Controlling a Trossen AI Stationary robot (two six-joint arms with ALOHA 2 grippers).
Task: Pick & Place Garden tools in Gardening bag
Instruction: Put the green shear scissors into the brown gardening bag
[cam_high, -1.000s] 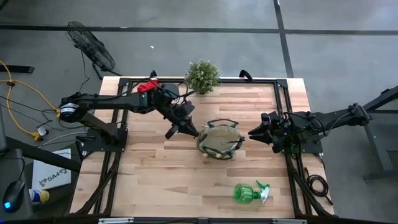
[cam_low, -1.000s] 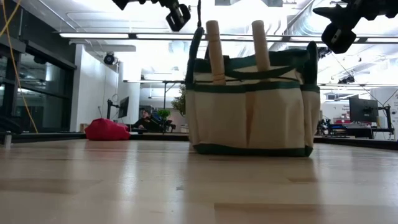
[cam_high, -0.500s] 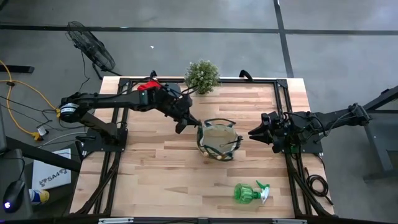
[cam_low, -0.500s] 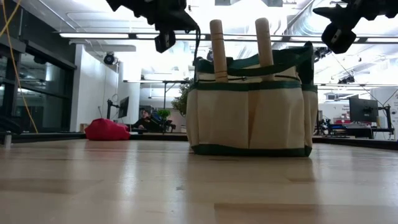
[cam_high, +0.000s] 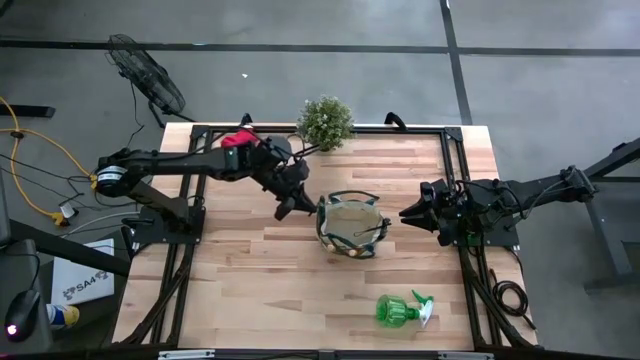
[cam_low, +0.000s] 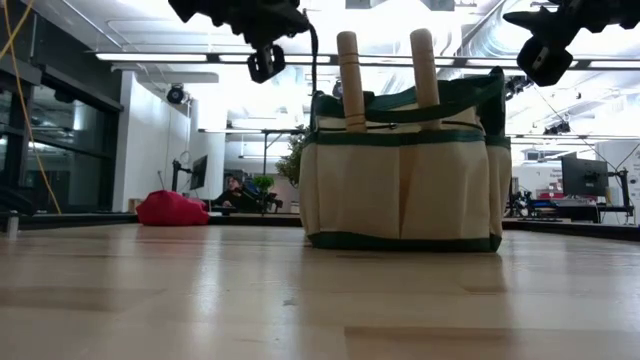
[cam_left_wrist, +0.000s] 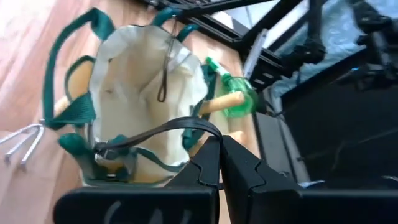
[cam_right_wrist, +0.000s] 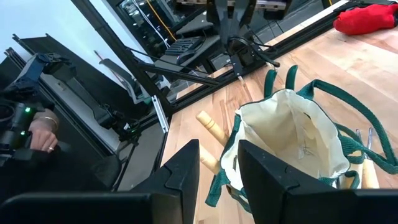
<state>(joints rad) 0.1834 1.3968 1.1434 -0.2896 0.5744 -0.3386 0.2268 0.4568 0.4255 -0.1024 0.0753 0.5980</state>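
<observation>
The tan gardening bag (cam_high: 352, 224) with green trim stands upright mid-table on its flat base (cam_low: 405, 241). Two wooden tool handles (cam_low: 349, 80) stick up from its outer pockets. My left gripper (cam_high: 306, 203) hangs just left of the bag's rim, shut on a thin dark strap (cam_left_wrist: 155, 130) of the bag. My right gripper (cam_high: 404, 213) hovers open to the right of the bag, its fingers (cam_right_wrist: 180, 174) holding nothing. The green spray bottle (cam_high: 400, 310) lies on the table near the front edge. The red glove bundle (cam_high: 237, 137) lies at the far left. My left gripper pinches the free end of the dark strap (cam_left_wrist: 210, 132) at its fingertips. It comes from the table's left side, slanting down toward the bag. The strap runs in a slack curve (cam_low: 312, 55) from the fingers down to the bag's rim, and the bag stays on the table.
A bushy potted plant (cam_high: 325, 122) stands at the far edge, behind the bag. Metal prongs (cam_left_wrist: 18, 140) show beside the bag's wall. Bare wood lies in front of the bag and at the near left. A person's hand (cam_right_wrist: 40, 127) shows beyond the table.
My left gripper has rolled about its own line and sunk a little, staying shut on the strap. The strap, drawn straight up a second ago, now hangs in a slack curve. The bag still stands upright in the same place mid-table.
</observation>
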